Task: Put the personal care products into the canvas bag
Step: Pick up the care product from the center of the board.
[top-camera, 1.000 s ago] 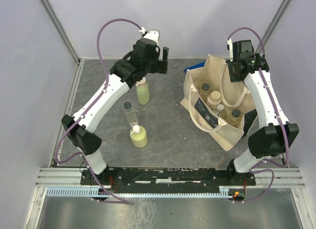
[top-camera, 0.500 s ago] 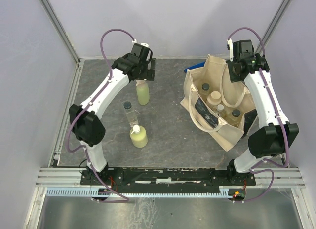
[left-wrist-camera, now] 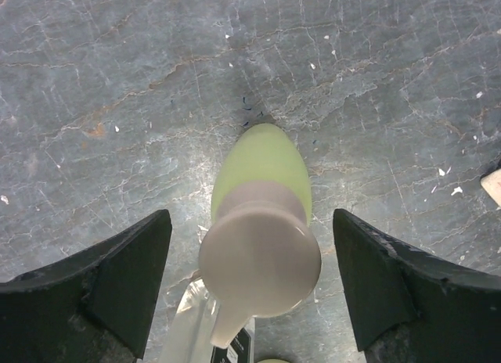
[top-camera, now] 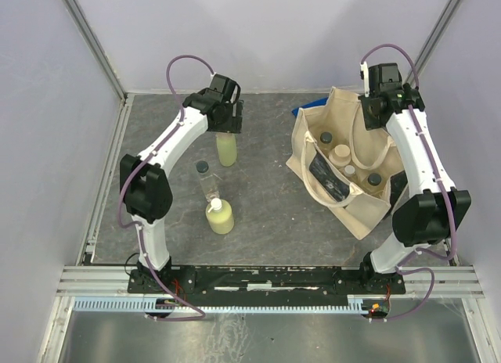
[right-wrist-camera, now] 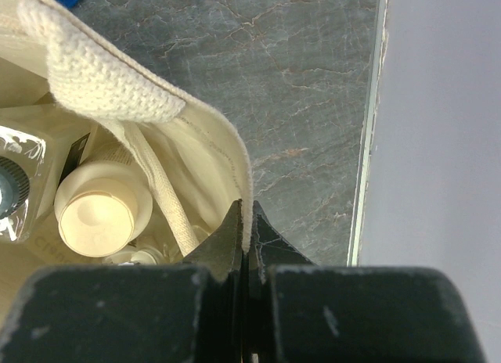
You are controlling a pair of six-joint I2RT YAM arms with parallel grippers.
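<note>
- The left tool (top-camera: 227,122) hangs right over a yellow-green bottle (top-camera: 226,150). Its two fingers (left-wrist-camera: 117,285) are spread wide, one on each side of the bottle's pale cap (left-wrist-camera: 260,257). There is a gap on both sides, so the tool holds nothing.
- Closer to the arm bases than that tool stand a clear bottle (top-camera: 205,180) with a black cap and a second yellow-green bottle (top-camera: 220,217). They are close together.
- That makes three bottles out on the grey counter (top-camera: 266,199).
- In the left wrist view the clear bottle is only a pale blur, cut off at the bottom edge.
- The canvas bag (top-camera: 368,210) stands open, far to the right of the left tool and just under the right tool (top-camera: 376,105).
- Four things show inside the bag. There are two black caps (top-camera: 326,137), one beige jar (top-camera: 340,152) and one small pale thing (top-camera: 349,172) that is hard to make out.
- The right tool's fingers are pressed together on the bag's far rim (right-wrist-camera: 102,73), pinching the cloth between them.
- A blue cloth (top-camera: 309,106) peeks out behind the bag, mostly hidden.
</note>
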